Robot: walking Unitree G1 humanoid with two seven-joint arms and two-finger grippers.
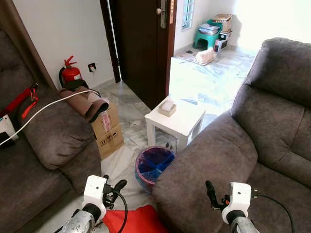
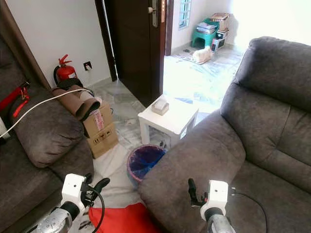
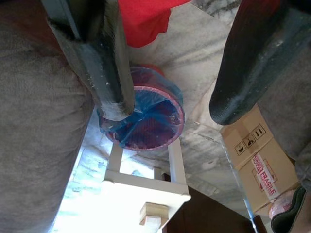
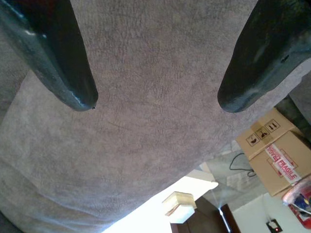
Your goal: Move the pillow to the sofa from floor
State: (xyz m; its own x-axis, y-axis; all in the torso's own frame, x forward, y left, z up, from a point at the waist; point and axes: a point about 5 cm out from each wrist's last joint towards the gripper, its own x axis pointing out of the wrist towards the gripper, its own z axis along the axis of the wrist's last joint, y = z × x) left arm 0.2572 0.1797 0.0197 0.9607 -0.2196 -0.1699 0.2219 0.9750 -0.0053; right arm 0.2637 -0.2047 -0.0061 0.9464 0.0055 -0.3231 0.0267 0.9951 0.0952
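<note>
- The red fabric pillow [image 1: 131, 219] lies on the pale marble floor [image 1: 129, 116], in the gap between the two sofas, just below the left gripper.
- The left gripper [image 1: 112, 187] hovers above the pillow's upper edge with its two black fingers spread apart and nothing between them.
- The right gripper [image 1: 212, 194] hangs over the padded arm of the grey-brown suede sofa [image 1: 272, 131] on the right, its fingers likewise parted and empty; its wrist view looks straight at the sofa's fabric.
- A round purple bin with a blue plastic liner [image 1: 153, 165] stands on the floor beside the right sofa's arm and just in front of the small white square side table [image 1: 176, 120]. The bin's inside looks empty apart from the liner, though the folds make this hard to judge.
- A small beige box [image 1: 167, 107], possibly a tissue holder, sits on the table top.
- A brown cardboard carton marked "fragile" [image 1: 107, 131] stands against the second grey-brown sofa [image 1: 43, 145] on the left, with a dark rolled bundle [image 1: 85, 103] resting across the carton's top and the sofa arm.
- A red fire extinguisher [image 1: 70, 73] stands by the wall behind it.
- A white cable [image 1: 46, 108] trails over the left sofa.
</note>
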